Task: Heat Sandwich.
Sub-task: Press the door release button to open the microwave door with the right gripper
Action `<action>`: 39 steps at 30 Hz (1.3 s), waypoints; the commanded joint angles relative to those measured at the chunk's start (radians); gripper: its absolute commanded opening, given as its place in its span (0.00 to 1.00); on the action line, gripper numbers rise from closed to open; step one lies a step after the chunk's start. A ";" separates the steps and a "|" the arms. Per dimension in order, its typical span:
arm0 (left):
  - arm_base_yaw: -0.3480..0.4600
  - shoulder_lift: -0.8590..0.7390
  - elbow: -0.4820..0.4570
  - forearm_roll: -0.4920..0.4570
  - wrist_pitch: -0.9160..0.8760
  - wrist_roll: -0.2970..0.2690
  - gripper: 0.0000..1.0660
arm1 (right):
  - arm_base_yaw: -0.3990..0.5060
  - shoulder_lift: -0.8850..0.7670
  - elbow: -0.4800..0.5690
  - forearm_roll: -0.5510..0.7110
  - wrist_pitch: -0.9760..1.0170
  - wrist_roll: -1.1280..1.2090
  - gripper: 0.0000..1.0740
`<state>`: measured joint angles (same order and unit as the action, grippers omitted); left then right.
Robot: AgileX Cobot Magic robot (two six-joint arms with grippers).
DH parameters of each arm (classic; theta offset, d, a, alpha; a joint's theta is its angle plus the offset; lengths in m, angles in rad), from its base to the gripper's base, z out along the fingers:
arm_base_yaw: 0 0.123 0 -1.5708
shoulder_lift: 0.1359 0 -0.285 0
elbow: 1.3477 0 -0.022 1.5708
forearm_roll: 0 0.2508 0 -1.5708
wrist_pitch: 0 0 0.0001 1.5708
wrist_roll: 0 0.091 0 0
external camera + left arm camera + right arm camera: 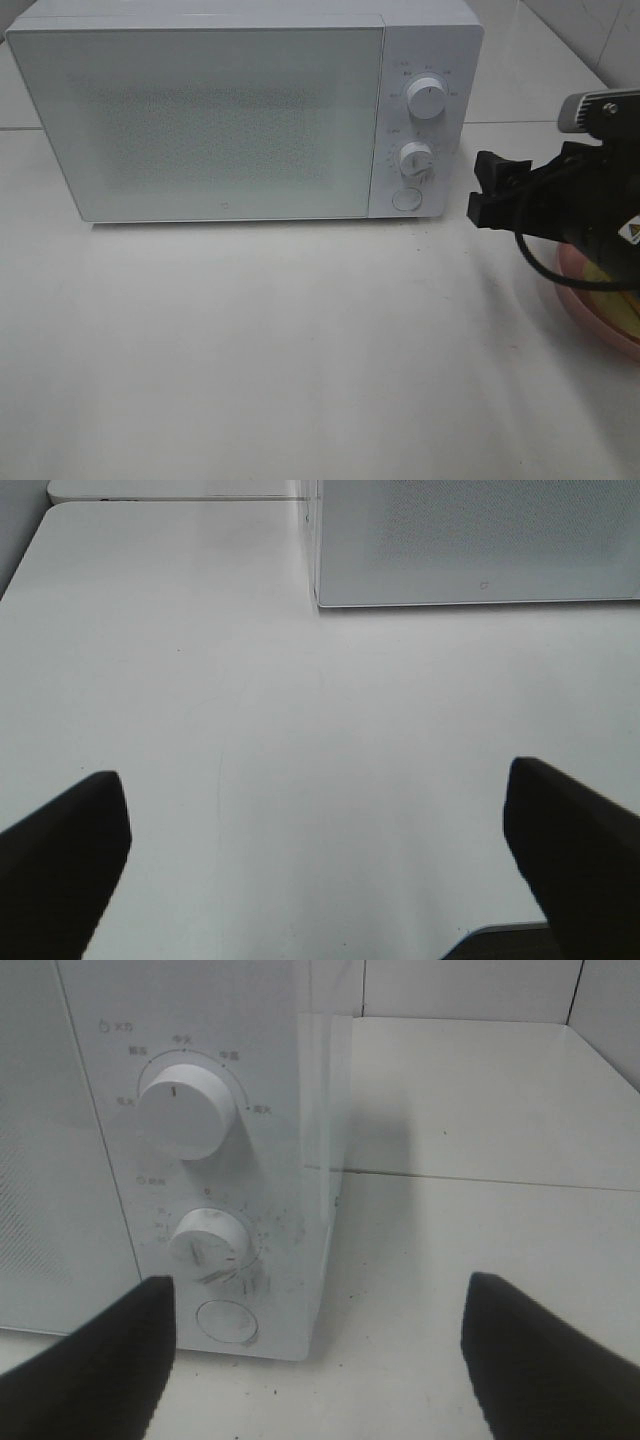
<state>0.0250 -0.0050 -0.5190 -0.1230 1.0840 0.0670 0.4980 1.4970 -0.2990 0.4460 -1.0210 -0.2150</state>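
Both spread empty — left gripper (pixel 320 870) idle; right gripper (pixel 318 1360) may clip the lower knob (pixel 207 1244) — missing the door button (pixel 226 1322).

The fingers (pixel 70 850) of the left hand (pixel 312 780) are spread wide over the white tabletop (pixel 180 660); a microwave (pixel 480 540) is seen at one o'clock.

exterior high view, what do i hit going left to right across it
white microwave's frosted door panel → white round control knobs → black right gripper → pink round plate
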 commanded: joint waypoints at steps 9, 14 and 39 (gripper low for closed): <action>-0.004 -0.023 0.002 -0.005 -0.013 -0.004 0.90 | 0.171 0.181 0.002 0.210 -0.214 -0.013 0.71; -0.004 -0.023 0.002 -0.005 -0.013 -0.004 0.90 | 0.225 0.235 -0.025 0.263 -0.217 -0.012 0.71; -0.004 -0.023 0.002 -0.005 -0.013 -0.004 0.90 | 0.240 0.255 -0.055 0.261 -0.208 0.424 0.70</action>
<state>0.0250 -0.0050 -0.5190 -0.1230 1.0840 0.0670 0.7350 1.7540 -0.3460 0.7060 -1.2020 0.1040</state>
